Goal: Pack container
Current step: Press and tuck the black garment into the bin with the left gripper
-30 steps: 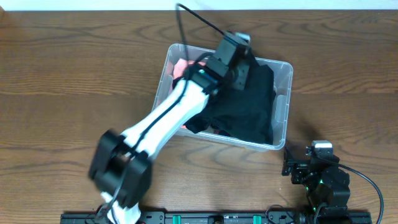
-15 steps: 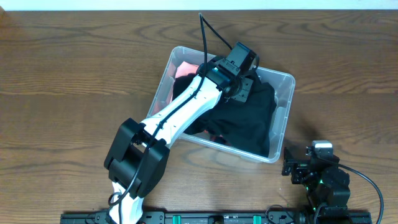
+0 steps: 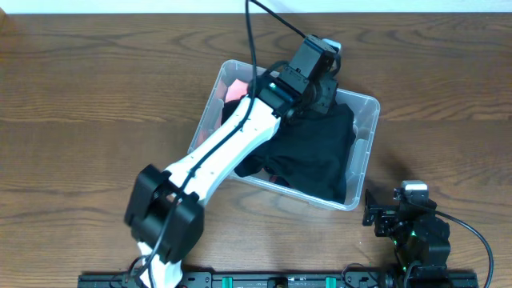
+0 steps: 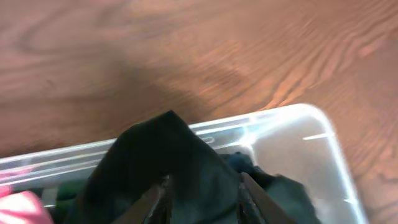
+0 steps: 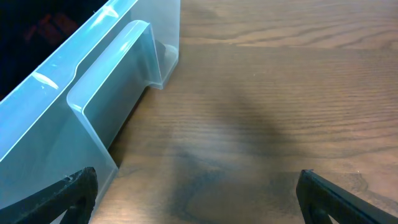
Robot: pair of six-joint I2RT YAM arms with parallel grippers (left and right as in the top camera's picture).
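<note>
The right gripper (image 5: 198,175) sits nearest, by the front edge of the table (image 3: 96,96), fingers spread wide and holding nothing; just beyond it stands the container (image 3: 366,148), skewed mid-table, heaped with black cloth (image 3: 316,152), something pink (image 3: 237,86) at its left end. At the far rim, the left gripper (image 4: 203,182) pinches a raised fold of that black cloth.

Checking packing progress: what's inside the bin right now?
Mostly black cloth fills the bin, with something pink at one end. Whatever lies beneath the cloth is hidden.
</note>
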